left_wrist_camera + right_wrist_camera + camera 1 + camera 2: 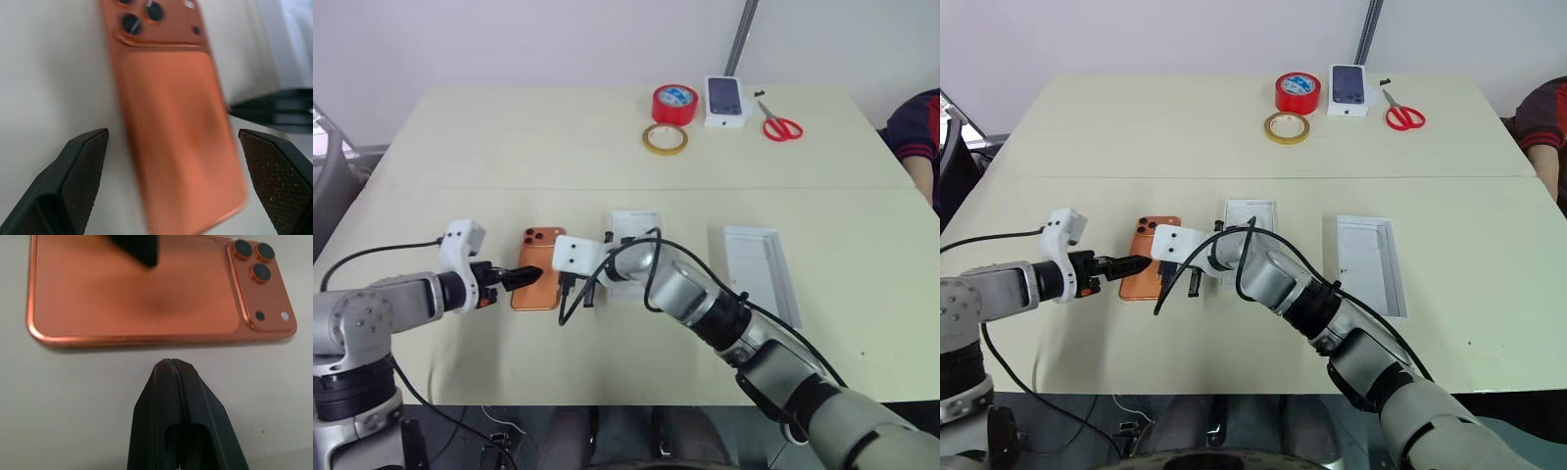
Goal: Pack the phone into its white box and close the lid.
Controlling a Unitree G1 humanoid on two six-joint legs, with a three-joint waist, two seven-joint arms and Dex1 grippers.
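Left eye view: pickup step. Phone (539, 267) lies flat, camera side up, beside the white box (633, 240); lid (761, 270) farther past the box. Left claw (524, 277) wide open, straddling the phone; right claw (169, 366) closed at its long edge. Next, I judge: lift an edge. Tabletop (509, 137) roomy around the phone.

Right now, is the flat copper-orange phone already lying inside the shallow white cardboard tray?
No: the flat copper-orange phone lies on the bare beige table, with the shallow white tray empty off to its right.

Bare table (509, 166) left of the phone (539, 269), right gripper (170, 363) just beside its right edge, fingers pressed together.
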